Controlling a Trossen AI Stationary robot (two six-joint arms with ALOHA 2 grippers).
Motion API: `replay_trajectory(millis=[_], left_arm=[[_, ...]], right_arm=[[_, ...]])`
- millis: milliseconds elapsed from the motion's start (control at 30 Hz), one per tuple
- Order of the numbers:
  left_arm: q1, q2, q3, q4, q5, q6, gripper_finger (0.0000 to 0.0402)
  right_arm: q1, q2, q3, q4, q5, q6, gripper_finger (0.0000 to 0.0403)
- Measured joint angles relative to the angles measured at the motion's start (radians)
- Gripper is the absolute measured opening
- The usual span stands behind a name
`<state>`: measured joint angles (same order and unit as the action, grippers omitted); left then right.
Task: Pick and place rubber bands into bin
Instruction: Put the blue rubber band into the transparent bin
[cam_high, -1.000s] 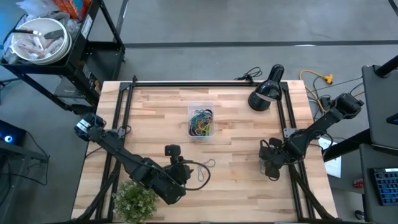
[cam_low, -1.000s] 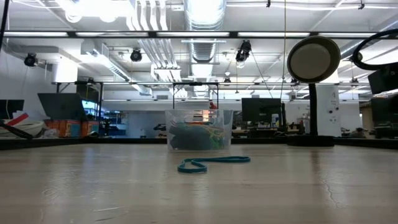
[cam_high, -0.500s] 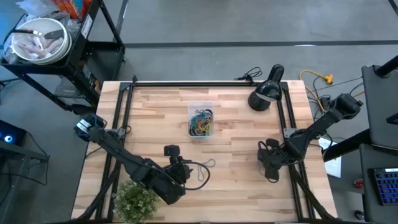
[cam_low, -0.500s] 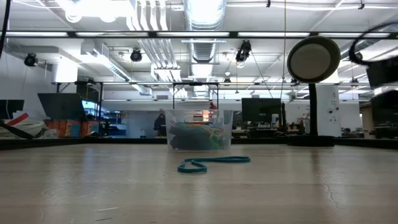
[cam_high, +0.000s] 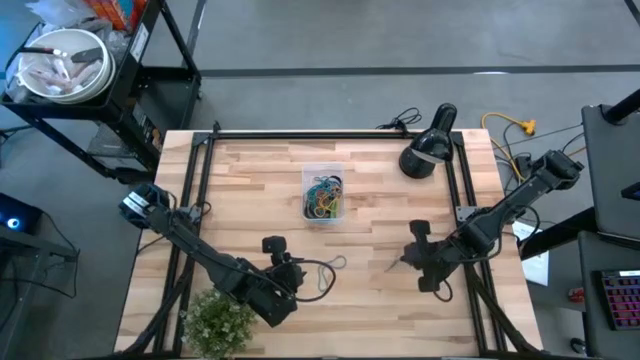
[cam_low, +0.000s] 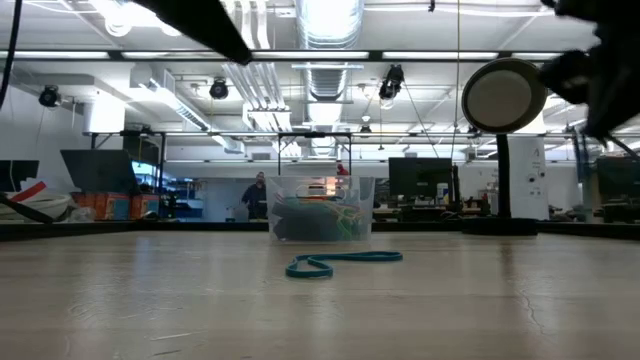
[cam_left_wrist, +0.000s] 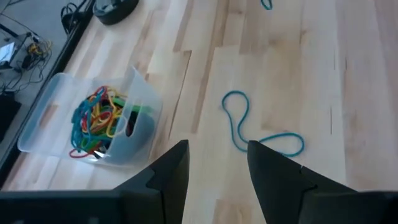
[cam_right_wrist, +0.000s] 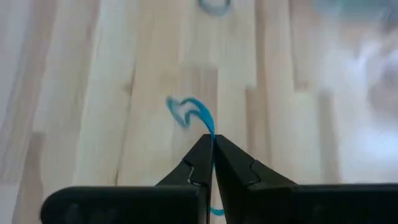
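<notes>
Two dark six-joint arms are working over the light wooden slatted table (cam_high: 370, 210), each serving a different stage of the job. Toward the right side of the table, the right gripper (cam_right_wrist: 208, 144) is pinching a thin blue rubber band (cam_right_wrist: 194, 113) between fully closed fingers; the loop is dangling off the tips and clear of the boards, which suggests it is being carried and not merely touched. A held band of this kind is floppy, so a tight pinch is probably what is keeping it from slipping. The small clear rectangular plastic bin (cam_high: 323, 194) is sitting near the table's centre, toward the far edge, already holding a tangle of coloured rubber bands (cam_left_wrist: 99, 119); this central spot is likely letting either arm reach it. Near the front edge, left of centre, the left gripper (cam_left_wrist: 217, 165) is hovering with its fingers parted and gripping nothing, poised over a teal rubber band (cam_left_wrist: 252, 127) lying flat on the wood, apparently the next one to collect.
</notes>
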<state>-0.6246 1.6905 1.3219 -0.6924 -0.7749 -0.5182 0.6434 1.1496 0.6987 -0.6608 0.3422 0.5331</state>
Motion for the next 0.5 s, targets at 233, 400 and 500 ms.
replay_trajectory(millis=[233,400,500], left_arm=[[0.001,0.0,-0.062,0.098,-0.001,0.006,0.0148],[0.0,0.0,-0.093,0.154,-0.001,0.028,0.0148],[0.001,0.0,-0.094,0.16,-0.002,0.028,0.0148]], right_arm=[[0.0,0.0,0.085,0.053,0.111,-0.194,0.0008],[-0.001,0.0,0.127,0.075,0.186,-0.3,0.0008],[-0.002,0.0,0.152,0.077,0.248,-0.353,0.0008]])
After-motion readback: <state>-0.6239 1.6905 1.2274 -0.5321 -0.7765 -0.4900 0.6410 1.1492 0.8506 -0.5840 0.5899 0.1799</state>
